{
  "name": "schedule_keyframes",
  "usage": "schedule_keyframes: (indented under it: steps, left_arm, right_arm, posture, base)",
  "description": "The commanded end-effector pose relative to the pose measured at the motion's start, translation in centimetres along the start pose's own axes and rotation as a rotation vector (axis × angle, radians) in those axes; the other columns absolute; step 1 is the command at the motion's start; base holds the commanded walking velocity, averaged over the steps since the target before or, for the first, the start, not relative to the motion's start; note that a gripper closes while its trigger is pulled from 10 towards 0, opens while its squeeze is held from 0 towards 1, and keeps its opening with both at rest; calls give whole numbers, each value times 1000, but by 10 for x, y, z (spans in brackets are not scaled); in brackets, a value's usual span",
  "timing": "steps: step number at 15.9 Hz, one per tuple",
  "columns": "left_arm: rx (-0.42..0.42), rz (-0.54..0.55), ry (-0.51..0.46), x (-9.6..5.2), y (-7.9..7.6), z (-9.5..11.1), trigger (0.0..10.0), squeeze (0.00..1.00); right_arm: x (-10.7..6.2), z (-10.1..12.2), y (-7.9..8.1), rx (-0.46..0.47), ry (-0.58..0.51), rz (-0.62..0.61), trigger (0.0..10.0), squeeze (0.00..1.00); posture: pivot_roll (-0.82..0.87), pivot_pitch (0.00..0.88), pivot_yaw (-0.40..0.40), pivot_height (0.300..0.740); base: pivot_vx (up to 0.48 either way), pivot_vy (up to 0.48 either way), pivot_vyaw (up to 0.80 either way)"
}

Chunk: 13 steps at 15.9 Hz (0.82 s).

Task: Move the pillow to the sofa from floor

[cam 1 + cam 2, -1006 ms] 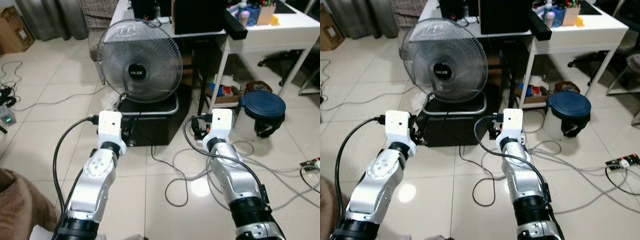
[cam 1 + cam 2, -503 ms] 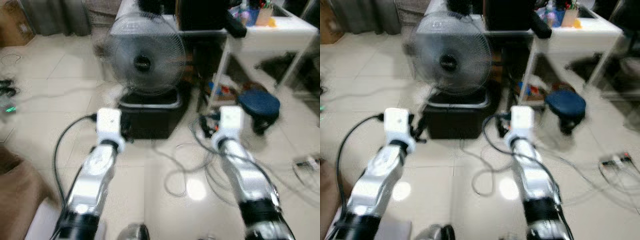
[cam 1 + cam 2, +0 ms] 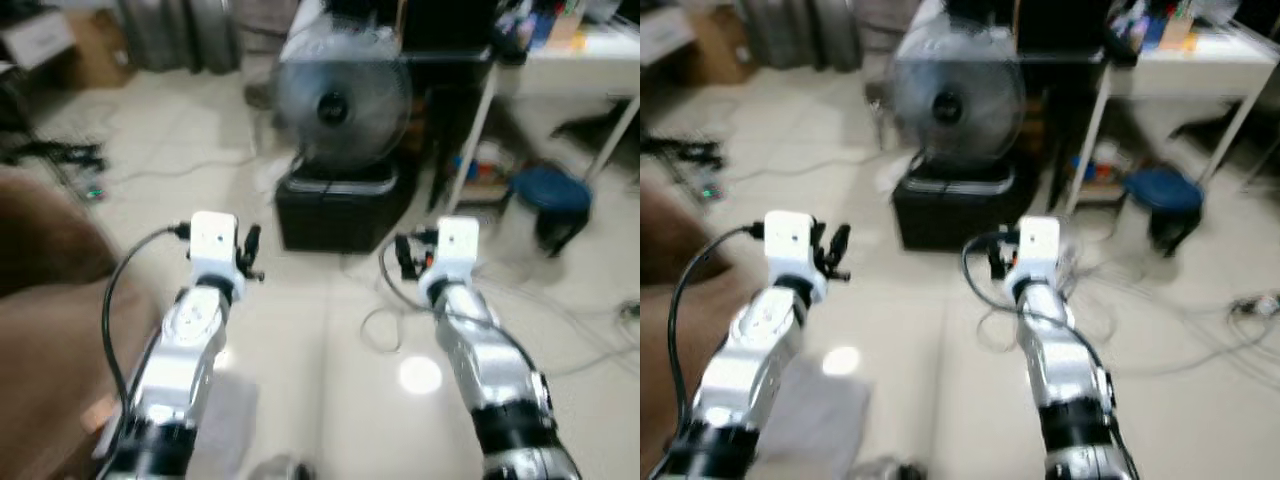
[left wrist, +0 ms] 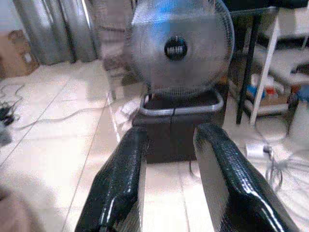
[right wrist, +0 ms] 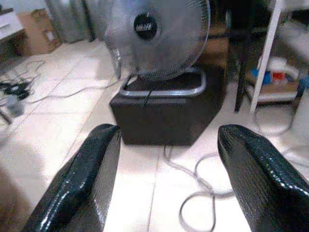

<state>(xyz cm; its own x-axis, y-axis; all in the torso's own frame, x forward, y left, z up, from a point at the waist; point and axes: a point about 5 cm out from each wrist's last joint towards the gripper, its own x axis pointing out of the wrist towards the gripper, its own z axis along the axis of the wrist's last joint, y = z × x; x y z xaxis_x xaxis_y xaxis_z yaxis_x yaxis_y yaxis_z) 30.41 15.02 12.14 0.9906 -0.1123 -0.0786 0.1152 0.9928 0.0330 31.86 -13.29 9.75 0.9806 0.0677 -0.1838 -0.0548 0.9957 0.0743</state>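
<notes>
Frames blurred. Brown sofa (image 3: 40, 300) sits low on the robot's left, beside the left arm; edges indistinct. Left gripper (image 4: 169, 179) fingers slightly apart, empty. Right gripper (image 5: 164, 179) fingers wide apart, empty. Both over bare tile floor (image 3: 330, 380). Ahead: fan (image 3: 343, 100) on black box (image 3: 340, 205), cables (image 3: 1140, 330) at right.

glossy pale tiled floor (image 3: 300, 330), blurred, strewn with loose cables (image 3: 1160, 330). a round fan (image 3: 342, 108) stands on a black box (image 3: 345, 210) beside a white table (image 3: 590, 60) with cluttered top. a cardboard box (image 3: 95, 45) and grey curtains (image 3: 185, 30) lie at the far left.
</notes>
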Motion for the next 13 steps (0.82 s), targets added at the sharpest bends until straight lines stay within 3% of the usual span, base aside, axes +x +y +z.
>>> schedule_keyframes:
  steps: [1,3,6,8,13]
  left_arm:
    - [16,-4,-4,2,2,1,10000,0]
    - [-10,-13,-26,2,0,2,10000,0]
    - [39,-12,-25,-2,3,1,10000,0]
    - [22,-7,-31,-3,3,1,10000,0]
    - [9,6,-35,-1,0,3,10000,0]
  right_arm:
    - [1,6,-2,10,-16,-8,10000,0]
    - [2,6,-4,14,-14,-14,10000,0]
    - [3,6,0,24,-14,24,10000,0]
    - [2,4,4,-2,-10,45,10000,0]
    - [2,3,4,-24,-1,56,10000,0]
  posture:
    - [-6,0,74,740]
    - [-6,0,74,740]
    - [13,0,58,740]
    - [12,0,50,740]
    - [2,0,47,740]
  base:
    - [-281,0,0]
    - [-251,0,0]
    - [0,0,0]
    - [0,0,0]
    - [0,-480,713]
